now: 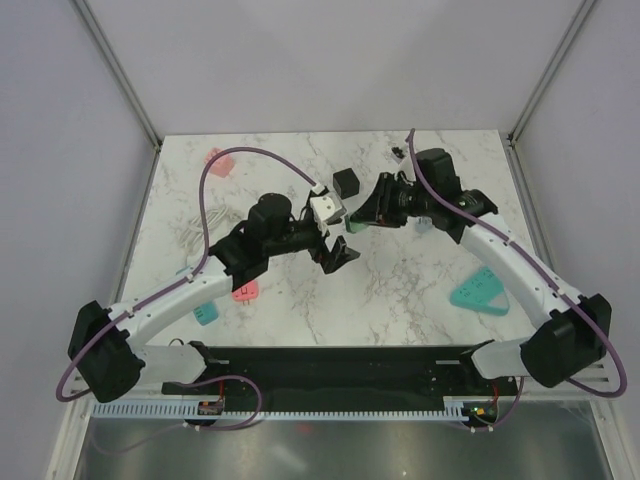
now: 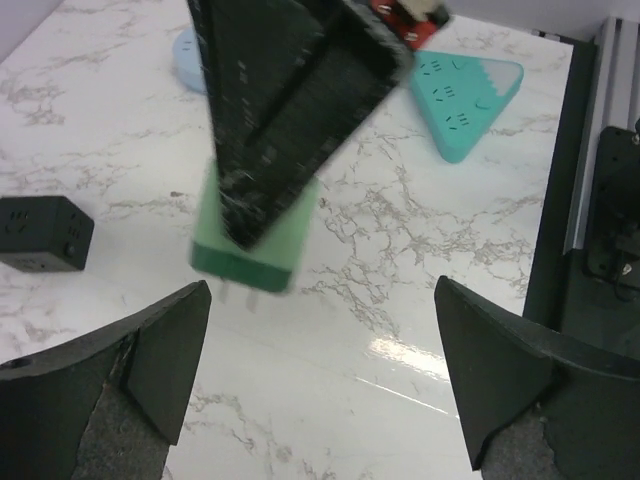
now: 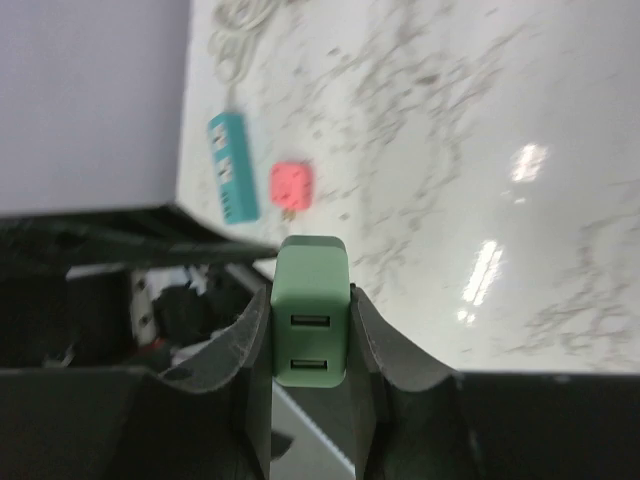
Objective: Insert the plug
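My right gripper (image 3: 310, 345) is shut on a green USB charger plug (image 3: 310, 310), its two USB ports facing the wrist camera. In the left wrist view the plug (image 2: 255, 240) hangs above the marble table (image 2: 400, 300) with its prongs pointing down, pinched by the right gripper's black fingers (image 2: 290, 100). In the top view the right gripper (image 1: 362, 218) holds it at the table's middle, beside the left arm's white wrist camera (image 1: 325, 208). My left gripper (image 1: 337, 252) is open and empty just in front of the plug; its fingers (image 2: 150, 350) stand wide apart.
A black socket cube (image 1: 347, 183) sits behind the grippers and shows in the left wrist view (image 2: 45, 232). A teal triangular power strip (image 1: 480, 292) lies at the right. A pink cube (image 1: 245, 290), a teal strip (image 1: 205, 312) and a white cable (image 1: 195, 225) lie at the left.
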Motion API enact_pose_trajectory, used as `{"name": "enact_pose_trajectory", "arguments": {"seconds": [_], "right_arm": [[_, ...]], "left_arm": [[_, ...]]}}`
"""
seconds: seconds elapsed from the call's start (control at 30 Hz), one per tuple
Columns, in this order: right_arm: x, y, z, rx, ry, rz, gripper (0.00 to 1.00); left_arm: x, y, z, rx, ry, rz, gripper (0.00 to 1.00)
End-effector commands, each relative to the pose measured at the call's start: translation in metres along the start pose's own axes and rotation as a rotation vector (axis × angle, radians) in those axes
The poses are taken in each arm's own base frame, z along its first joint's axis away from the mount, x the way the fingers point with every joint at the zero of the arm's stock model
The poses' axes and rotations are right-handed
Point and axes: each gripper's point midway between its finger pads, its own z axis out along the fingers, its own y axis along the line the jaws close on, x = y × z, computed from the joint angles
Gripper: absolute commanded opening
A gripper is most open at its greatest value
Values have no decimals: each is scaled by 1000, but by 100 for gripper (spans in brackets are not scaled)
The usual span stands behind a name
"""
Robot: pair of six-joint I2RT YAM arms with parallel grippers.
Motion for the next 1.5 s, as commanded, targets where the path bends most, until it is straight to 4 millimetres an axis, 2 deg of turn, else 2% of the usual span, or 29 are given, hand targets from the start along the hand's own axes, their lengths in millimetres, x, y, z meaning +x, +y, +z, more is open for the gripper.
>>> {"name": "enact_pose_trajectory", "arguments": {"seconds": [0.0,0.07,0.1,0.13,0.17,0.2,0.23,0.27,0.3,0.33,0.37,0.4,0.43,0.47,0.5,0.53,0.67,0.7,0.8,0.83,0.97,1.0,1.07,1.2,1.33,1.47], "right_arm": [[-74,-58,-3,340,-221,0,0],[-94,-97,-2,478,-274,48,0],[-112,-104,-7,513,-320,62,0],[-132,-128,-19,601,-386,94,0],[-139,-149,-14,657,-377,124,0],[-165,-154,-26,683,-443,151,0],[-173,-177,-23,745,-448,183,0],[-189,-178,-29,755,-481,195,0],[-199,-192,-36,787,-508,234,0],[-200,-216,-30,845,-489,266,0],[-206,-226,-30,863,-491,286,0],[-225,-229,-38,865,-530,304,0],[-221,-252,-26,905,-497,348,0],[-236,-254,-30,905,-540,367,0],[-239,-259,-27,917,-539,368,0],[-237,-276,-21,938,-526,406,0],[-254,-292,-27,968,-600,468,0],[-253,-301,-26,977,-598,486,0],[-259,-308,-22,947,-613,536,0],[-257,-316,-18,949,-602,558,0],[-244,-326,-11,961,-579,653,0],[-244,-336,-21,972,-600,704,0],[-240,-337,-26,986,-611,739,0],[-244,-332,-33,963,-637,776,0],[-239,-336,-30,961,-609,803,0],[-232,-340,-18,932,-547,812,0]], "left_arm": [[-17,9,-17,-122,-49,-127,100],[-10,3,-28,-133,-18,-215,100],[-10,-2,-31,-122,-16,-247,100],[-8,-4,-34,-119,-11,-263,100],[-12,-4,-40,-135,-23,-272,100],[-4,6,-43,-210,-18,-308,100],[-3,11,-46,-247,-24,-326,100],[-2,14,-50,-279,-29,-351,100],[2,28,-55,-378,-31,-380,100],[4,37,-58,-445,-34,-422,100],[0,43,-62,-497,-50,-463,100],[7,52,-68,-578,-39,-534,100],[6,54,-70,-604,-38,-560,100],[4,59,-75,-653,-41,-608,100],[-1,60,-77,-666,-61,-627,100],[2,60,-78,-673,-51,-635,100],[1,60,-86,-699,-63,-642,100],[1,63,-89,-721,-70,-642,100],[5,65,-91,-750,-78,-672,100],[5,64,-91,-750,-80,-680,100],[7,64,-92,-760,-80,-697,100],[6,64,-91,-758,-81,-696,100],[6,64,-92,-759,-83,-693,100],[8,66,-94,-780,-86,-697,100],[7,66,-94,-779,-88,-698,100],[6,67,-96,-785,-91,-694,99]]}}
